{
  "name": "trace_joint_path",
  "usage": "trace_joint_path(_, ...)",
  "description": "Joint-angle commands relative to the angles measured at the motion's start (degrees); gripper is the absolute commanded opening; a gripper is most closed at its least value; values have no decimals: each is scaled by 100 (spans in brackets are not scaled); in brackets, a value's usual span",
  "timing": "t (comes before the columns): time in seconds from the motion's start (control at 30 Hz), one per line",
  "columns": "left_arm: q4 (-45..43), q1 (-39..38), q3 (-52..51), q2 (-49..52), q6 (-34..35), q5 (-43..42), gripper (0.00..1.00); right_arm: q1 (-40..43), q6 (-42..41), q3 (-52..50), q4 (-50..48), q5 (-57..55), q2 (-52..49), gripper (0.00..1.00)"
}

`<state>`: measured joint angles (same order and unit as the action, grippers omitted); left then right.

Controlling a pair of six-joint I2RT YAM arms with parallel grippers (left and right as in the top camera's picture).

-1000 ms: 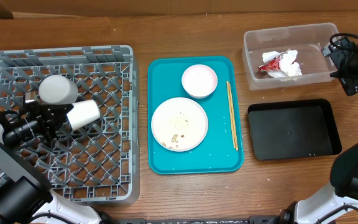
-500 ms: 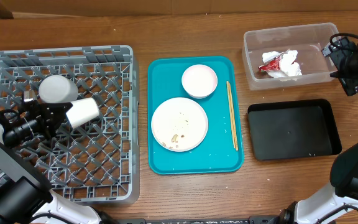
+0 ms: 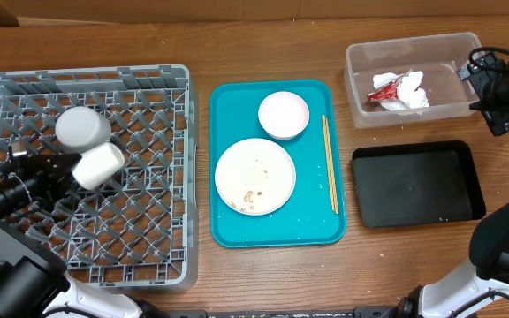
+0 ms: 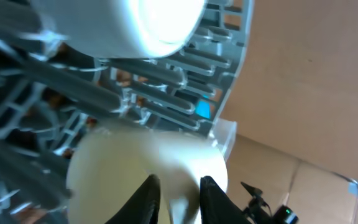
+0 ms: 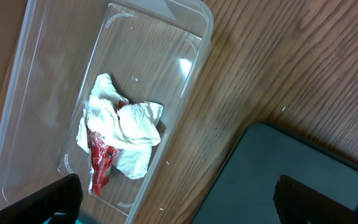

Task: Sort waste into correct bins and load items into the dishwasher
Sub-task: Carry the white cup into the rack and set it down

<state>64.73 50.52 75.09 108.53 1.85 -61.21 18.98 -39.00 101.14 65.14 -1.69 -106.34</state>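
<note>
As the rack [image 3: 148, 230] sits left and the tub [image 3: 444, 71] far right beside the wide-open right gripper [image 5: 178, 199], bowl [image 3: 82, 127] and tipped cup [image 3: 98, 165] lie on the rack, left gripper [image 4: 179, 186] narrowly parted at the cup, grip unclear, napkin [image 3: 411, 91] in the tub.

The left arm [image 3: 25, 181] and right arm [image 3: 500, 88] were black with white shells lower down. Looped black cables ran on the right one. The left gripper [image 4: 178, 199] showed two slim, curved black fingers; the right gripper [image 5: 179, 199] had broad dark fingertips.

Overhead evenly lit, sharp; left wrist view blurred; glints on clear tub [image 5: 148, 56].
</note>
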Motion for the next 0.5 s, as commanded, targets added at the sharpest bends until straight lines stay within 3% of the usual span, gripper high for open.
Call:
trace_joint_path(0.0,57,-61,-92,0,258,1204,27,-26,-4,13,-28,-11,59,100)
trace_joint_path(0.27,341,-59,0,0,417,1357,33,-26,-4,13,-28,-11,59,100)
trace_joint_path(0.47,1204,-59,791,0,181,1521,38,-26,-4,13,-28,-11,59,100)
